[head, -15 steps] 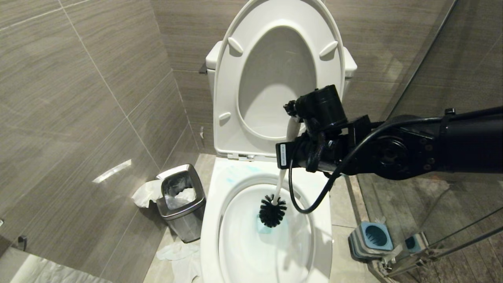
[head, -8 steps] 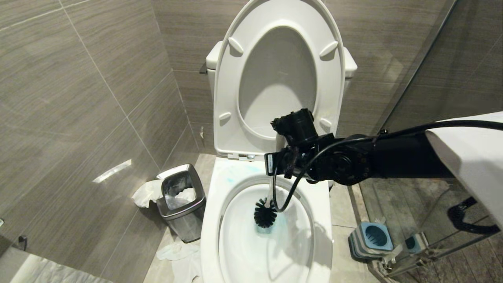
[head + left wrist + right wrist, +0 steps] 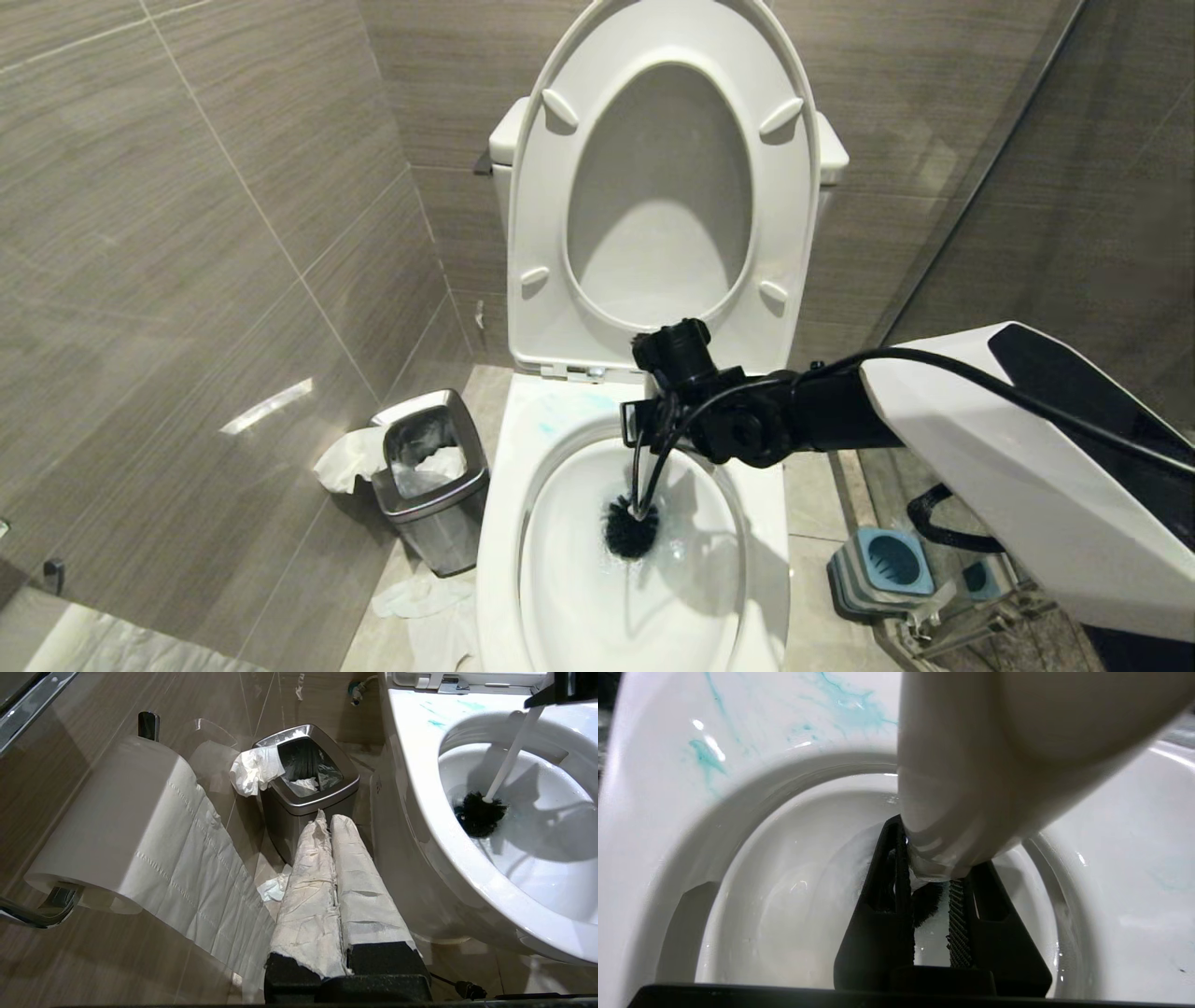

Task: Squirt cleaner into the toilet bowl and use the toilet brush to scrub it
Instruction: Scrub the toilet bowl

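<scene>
Right hand pinching toilet brush white handle, bushy black bristles in toilet bowl

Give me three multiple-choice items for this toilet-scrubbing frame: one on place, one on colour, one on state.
1. Where is the toilet brush head?
A. in its holder
B. down in the toilet bowl
C. in the waste bin

2. What colour are the cleaner smears on the rim?
A. turquoise
B. yellow
C. pink

3. How is the right claw?
A. open, empty
B. shut on the brush handle
C. out of sight

Answers: 1 B, black bristles sit at the basin's bottom; 2 A, blue-green streaks show in the right wrist view; 3 B, both fingers clamp the white handle.
</scene>
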{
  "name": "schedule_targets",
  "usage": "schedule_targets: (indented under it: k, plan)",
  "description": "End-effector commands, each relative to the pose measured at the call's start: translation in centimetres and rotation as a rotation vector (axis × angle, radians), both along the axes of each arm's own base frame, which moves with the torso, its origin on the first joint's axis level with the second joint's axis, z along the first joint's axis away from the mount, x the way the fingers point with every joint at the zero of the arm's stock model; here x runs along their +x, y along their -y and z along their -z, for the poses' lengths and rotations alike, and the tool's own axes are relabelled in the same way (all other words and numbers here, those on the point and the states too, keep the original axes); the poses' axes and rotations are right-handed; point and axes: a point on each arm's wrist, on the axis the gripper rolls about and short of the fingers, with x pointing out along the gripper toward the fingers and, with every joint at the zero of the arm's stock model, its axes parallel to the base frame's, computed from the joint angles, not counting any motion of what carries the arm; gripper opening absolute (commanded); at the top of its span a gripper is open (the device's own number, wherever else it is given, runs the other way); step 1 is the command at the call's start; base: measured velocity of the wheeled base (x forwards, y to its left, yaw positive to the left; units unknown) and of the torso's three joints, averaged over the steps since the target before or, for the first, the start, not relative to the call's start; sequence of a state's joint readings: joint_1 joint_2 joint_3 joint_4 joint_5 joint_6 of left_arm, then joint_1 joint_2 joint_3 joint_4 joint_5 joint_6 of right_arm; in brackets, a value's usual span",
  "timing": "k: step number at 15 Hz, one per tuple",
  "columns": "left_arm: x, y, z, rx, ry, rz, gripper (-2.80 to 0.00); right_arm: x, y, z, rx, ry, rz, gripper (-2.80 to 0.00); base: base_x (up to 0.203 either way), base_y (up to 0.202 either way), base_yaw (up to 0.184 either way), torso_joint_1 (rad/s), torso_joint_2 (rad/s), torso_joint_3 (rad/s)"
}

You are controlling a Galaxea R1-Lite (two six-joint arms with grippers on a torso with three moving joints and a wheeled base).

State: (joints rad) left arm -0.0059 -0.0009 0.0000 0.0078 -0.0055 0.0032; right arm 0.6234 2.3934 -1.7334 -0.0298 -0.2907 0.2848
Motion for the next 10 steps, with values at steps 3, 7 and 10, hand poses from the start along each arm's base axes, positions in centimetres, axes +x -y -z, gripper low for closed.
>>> schedule_targets:
  k: [3,7,10]
  plan:
    - [0.0,0.0,0.0,0.001,-0.002,0.001,-2.8,-0.2,0.1,-0.4,0.002,0.006,0.001,-2.8,0.0,0.0,0.0,0.0,0.0,0.0]
    - [0.0,0.0,0.0,0.0,-0.002,0.001,-2.8,-3.9,1.2,-7.3,0.056,0.093,-0.029,-2.8,0.0,0.0,0.0,0.0,0.0,0.0]
    - [0.0,0.0,0.0,0.0,-0.002,0.001,-2.8,-7.0,3.2,-13.0,0.086,0.193,-0.057,-2.8,0.0,0.0,0.0,0.0,0.0,0.0]
